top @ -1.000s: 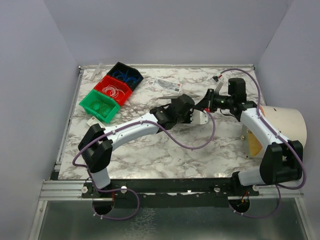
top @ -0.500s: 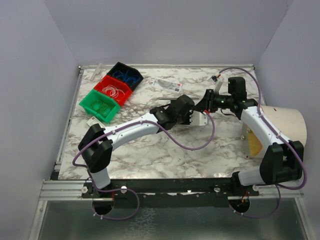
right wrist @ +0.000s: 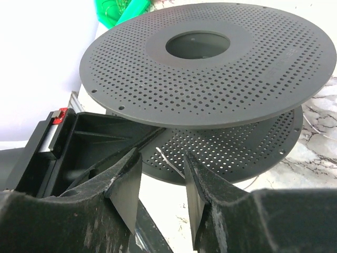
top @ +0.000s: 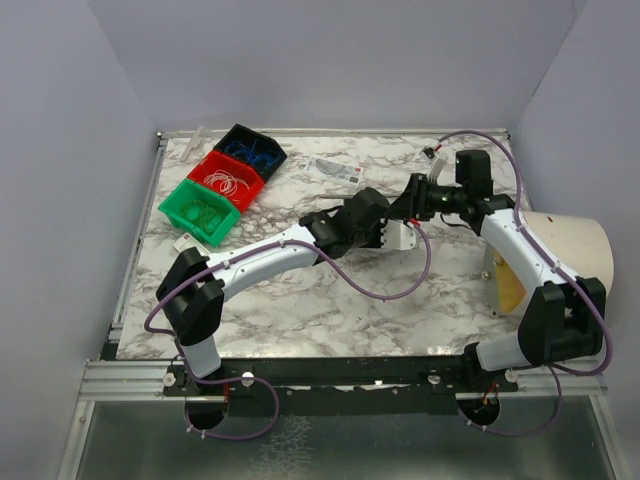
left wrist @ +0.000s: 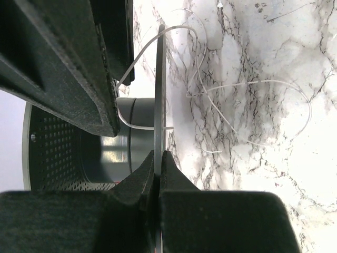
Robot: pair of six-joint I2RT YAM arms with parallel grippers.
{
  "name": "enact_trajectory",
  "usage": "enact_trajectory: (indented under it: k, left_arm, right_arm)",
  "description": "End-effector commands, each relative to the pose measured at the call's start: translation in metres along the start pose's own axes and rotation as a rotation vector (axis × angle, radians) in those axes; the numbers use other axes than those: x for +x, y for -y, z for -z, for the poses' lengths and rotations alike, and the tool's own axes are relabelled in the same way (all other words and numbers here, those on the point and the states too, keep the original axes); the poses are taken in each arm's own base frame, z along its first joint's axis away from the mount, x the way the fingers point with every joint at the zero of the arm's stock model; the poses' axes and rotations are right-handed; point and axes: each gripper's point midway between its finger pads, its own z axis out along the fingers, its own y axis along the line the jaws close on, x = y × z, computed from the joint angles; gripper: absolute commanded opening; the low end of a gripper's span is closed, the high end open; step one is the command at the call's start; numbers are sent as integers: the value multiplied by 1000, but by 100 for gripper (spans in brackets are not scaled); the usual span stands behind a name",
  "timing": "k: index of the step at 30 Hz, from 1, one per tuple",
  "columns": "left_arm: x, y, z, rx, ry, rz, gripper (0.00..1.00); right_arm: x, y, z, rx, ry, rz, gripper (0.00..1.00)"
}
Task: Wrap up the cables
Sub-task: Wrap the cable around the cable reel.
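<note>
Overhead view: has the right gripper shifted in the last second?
Yes, slightly. The right gripper has edged toward the far table rail, and its jaws have parted.

Soft, even overhead light fills the top view, and the marble table (top: 300, 310) carries only faint shadows beneath the arms. In the left wrist view the marble at right glares white, and the foreground left gripper (left wrist: 157, 166) is dark and blurred. In the right wrist view the upper left is blown out, while the spool (right wrist: 210, 79) is sharp.
</note>
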Motion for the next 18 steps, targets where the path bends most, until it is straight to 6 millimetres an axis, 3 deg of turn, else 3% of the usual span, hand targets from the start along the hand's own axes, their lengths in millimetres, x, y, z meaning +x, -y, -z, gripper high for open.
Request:
enact_trajectory:
  k: [1, 8, 18]
  left_arm:
    - [-22, -24, 15, -59, 70, 6, 0]
    - [-21, -22, 14, -53, 70, 6, 0]
    - [-21, -22, 13, -48, 69, 6, 0]
  right_arm:
    - [-12, -3, -5, -11, 28, -1, 43]
    - [-16, 0, -7, 1, 53, -14, 39]
    - [-14, 5, -10, 9, 48, -25, 24]
